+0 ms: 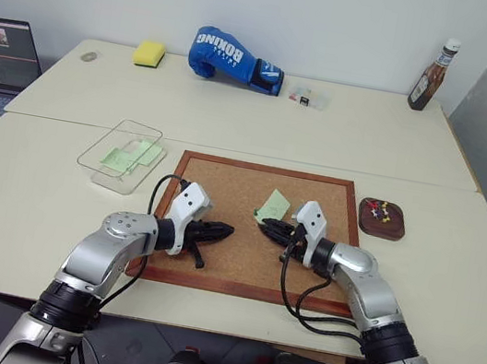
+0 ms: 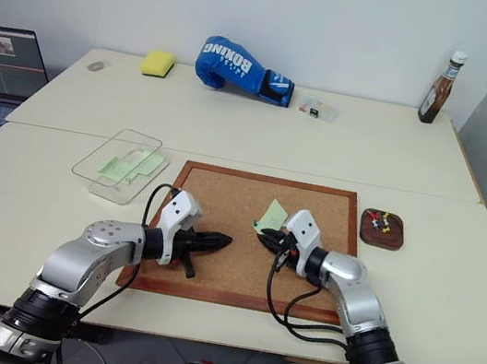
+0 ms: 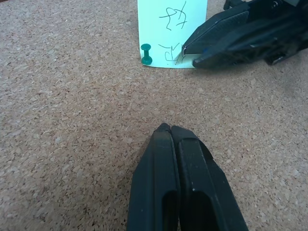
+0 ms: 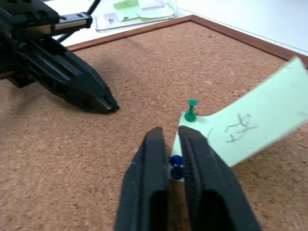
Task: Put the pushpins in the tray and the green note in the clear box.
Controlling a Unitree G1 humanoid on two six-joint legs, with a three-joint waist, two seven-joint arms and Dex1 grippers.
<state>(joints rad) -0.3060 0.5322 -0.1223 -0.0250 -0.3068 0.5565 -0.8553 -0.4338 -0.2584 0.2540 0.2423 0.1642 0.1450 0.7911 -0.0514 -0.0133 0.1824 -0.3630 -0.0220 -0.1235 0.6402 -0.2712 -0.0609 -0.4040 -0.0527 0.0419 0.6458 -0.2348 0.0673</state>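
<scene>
Two pushpins fix the green note (image 4: 250,126) to the corkboard (image 1: 224,188): the right gripper (image 4: 174,166) clamps the blue pushpin (image 4: 176,166); pull straight out. The green pushpin (image 4: 191,110) remains. The left gripper (image 3: 169,131) hovers closed, empty.

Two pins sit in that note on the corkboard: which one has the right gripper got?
The blue pin, at the note's corner, sits between the right gripper's shut fingers. The green pin stands free, upright beside them.
</scene>
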